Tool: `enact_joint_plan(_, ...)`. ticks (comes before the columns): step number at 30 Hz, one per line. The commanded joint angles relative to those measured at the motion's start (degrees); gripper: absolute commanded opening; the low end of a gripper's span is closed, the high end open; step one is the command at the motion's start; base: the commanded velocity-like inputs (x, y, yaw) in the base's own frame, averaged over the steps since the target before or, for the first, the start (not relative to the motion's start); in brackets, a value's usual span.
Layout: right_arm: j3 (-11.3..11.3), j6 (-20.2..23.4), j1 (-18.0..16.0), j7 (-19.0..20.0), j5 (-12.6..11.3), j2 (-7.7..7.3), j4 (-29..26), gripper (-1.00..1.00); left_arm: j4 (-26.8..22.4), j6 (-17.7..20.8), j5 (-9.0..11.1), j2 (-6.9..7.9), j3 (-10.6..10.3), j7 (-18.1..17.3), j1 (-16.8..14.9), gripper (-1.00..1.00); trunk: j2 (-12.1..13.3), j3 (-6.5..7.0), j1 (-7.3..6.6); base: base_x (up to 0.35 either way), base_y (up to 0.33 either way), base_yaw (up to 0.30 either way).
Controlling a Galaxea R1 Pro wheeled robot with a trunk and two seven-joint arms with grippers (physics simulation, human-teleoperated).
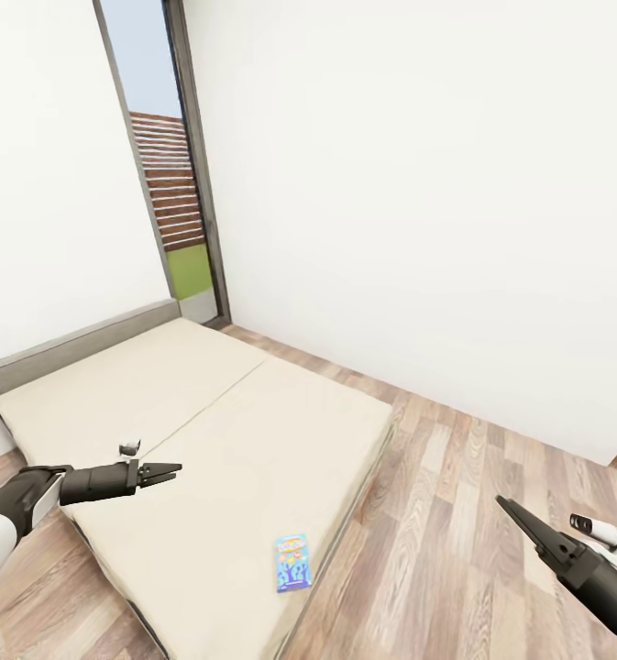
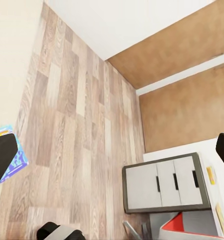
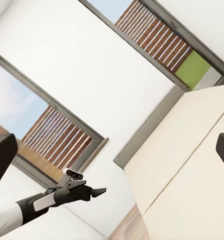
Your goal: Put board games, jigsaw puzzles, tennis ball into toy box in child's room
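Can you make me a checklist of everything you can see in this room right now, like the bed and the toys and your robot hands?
Surface: beige bed with a grey frame, on a wood-plank floor.
Job's things: one small blue board game lies flat on the mattress near its front edge. Nothing else lies on the bed.
Clutter: nothing seen on the bed; a grey drawer cabinet stands on the floor in the left wrist view.
Grippers: left gripper hangs over the bed, empty, fingers wide open. Right gripper is over the floor; open or shut cannot be told.
Cables: nothing seen.
Surroundings: white walls and a tall dark-framed window.
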Motion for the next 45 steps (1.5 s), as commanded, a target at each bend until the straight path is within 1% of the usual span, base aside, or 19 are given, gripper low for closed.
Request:
enact_joint_plan(1,0.0,0.4,0.0,-0.1,-0.3,-0.02,0.0,1.00,0.0,0.6,0.1,0.01,0.0,-0.2,0.0,1.00,-0.1,-0.11,0.03,0.000,-0.058,0.064)
enact_joint_plan(27,0.0,0.4,0.0,0.0,-0.3,-0.02,0.0,1.00,0.0,0.6,0.1,0.01,0.0,-0.2,0.0,1.00,-0.1,-0.11,0.03,0.031,-0.006,0.006)
enact_joint_plan(36,0.0,0.4,0.0,0.0,-0.3,-0.02,-0.1,1.00,0.0,0.6,0.1,0.01,0.0,-0.2,0.0,1.00,-0.1,-0.11,0.03,0.054,-0.096,0.000)
enact_joint_plan(45,0.0,0.4,0.0,0.0,-0.3,-0.02,-0.1,1.00,0.0,0.6,0.1,0.01,0.0,-0.2,0.0,1.00,-0.1,-0.11,0.03,0.011,-0.021,0.000)
